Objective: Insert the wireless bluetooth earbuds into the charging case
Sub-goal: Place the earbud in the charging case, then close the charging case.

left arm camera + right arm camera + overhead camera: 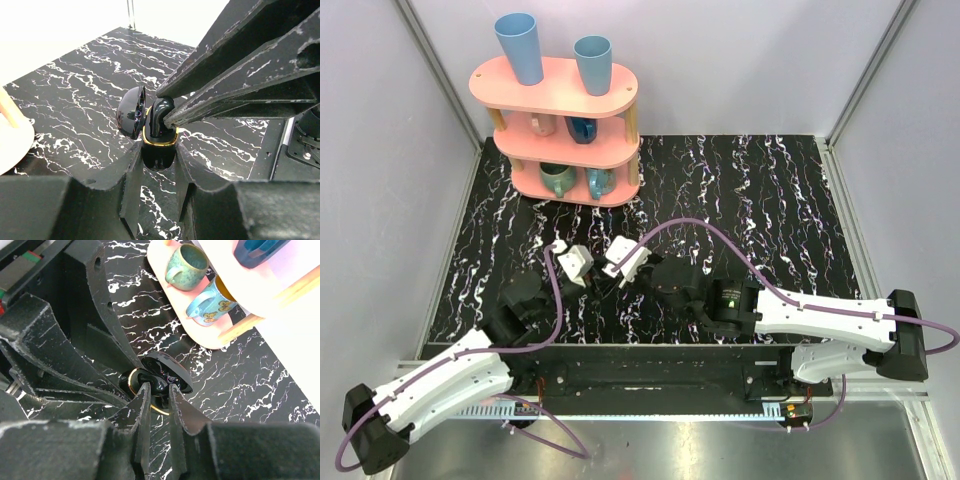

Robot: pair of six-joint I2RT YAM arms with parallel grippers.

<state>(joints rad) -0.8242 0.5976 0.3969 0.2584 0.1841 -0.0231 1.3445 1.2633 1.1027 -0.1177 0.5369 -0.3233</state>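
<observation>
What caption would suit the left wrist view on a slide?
Left gripper steadies the open charging case while right gripper holds a dark earbud in its opening.

One case [159, 156], six cups [520, 47]

Seen from above, the small glossy black clamshell charging case [159, 154] is too small to pick out. Its hollow hides behind the glossy black curved earbud [160, 116]. The pink oval tiered shelf [207, 337] runs past the right wrist view's top edge.
</observation>
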